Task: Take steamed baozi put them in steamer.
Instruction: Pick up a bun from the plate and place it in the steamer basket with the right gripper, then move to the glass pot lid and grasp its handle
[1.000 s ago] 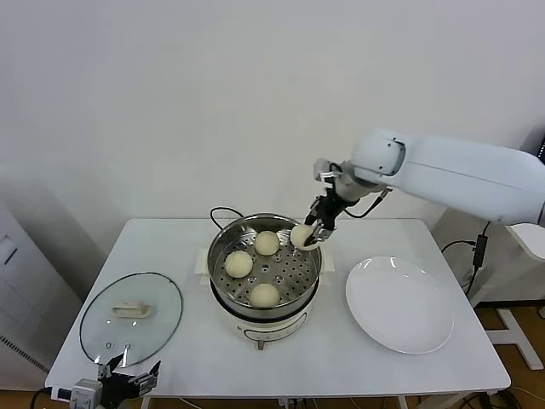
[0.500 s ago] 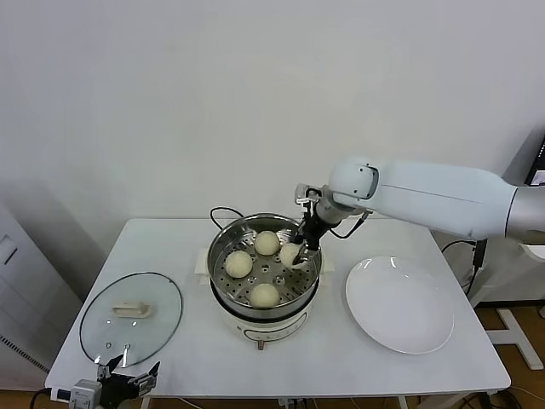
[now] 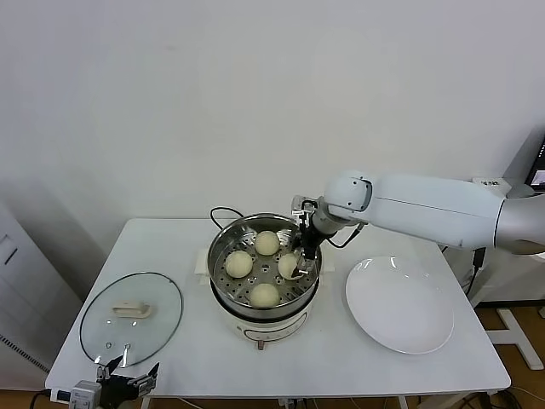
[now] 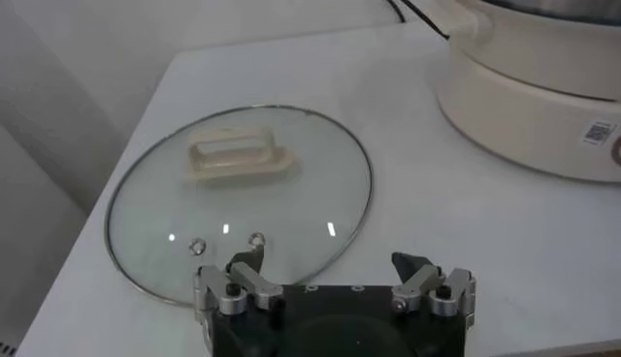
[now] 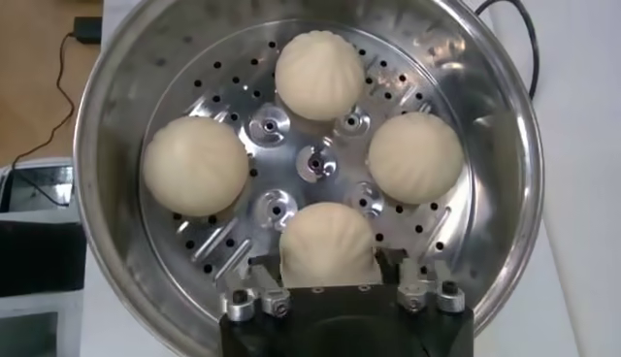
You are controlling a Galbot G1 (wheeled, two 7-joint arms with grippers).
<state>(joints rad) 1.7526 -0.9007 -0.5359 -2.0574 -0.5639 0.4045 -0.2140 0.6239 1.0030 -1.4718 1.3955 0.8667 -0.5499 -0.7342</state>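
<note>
The steel steamer (image 3: 215,256) stands mid-table on its white base; its wall (image 5: 116,116) fills the right wrist view. Four cream-white baozi (image 3: 267,242) (image 3: 238,263) (image 3: 265,295) lie on the perforated tray. My right gripper (image 3: 297,263) reaches down inside the pot at its right side and is opening around the fourth baozi (image 5: 328,243), which sits low at the tray between the fingers. The other three also show in the right wrist view (image 5: 319,75) (image 5: 194,165) (image 5: 414,156). My left gripper (image 4: 333,267) is open and empty, parked low at the table's front left corner (image 3: 128,379).
A white round plate (image 3: 400,304) lies right of the steamer, bare. The glass lid (image 3: 130,317) with a white handle lies flat at the front left, just beyond the left gripper (image 4: 238,194). A black cord (image 3: 223,210) runs behind the steamer.
My right gripper has moved left and down from above the steamer's right rim into the pot, carrying the baozi to tray level. The left arm has not moved.
</note>
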